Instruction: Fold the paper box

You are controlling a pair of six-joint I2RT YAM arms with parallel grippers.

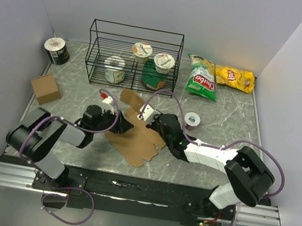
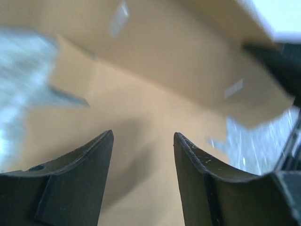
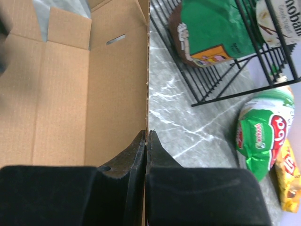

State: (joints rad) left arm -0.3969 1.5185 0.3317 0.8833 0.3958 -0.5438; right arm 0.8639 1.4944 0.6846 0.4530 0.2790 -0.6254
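Folding is underway: our right pincer (image 3: 146,141) pinches one raised wall of the box (image 1: 134,139), while our left pincer (image 2: 143,141) hangs spread beside it. Next we should lift another flap.

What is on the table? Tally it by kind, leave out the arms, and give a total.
Cups: 5
Snack bags: 3
Paper box: 1
Small box: 1
Rack: 1
Total: 11
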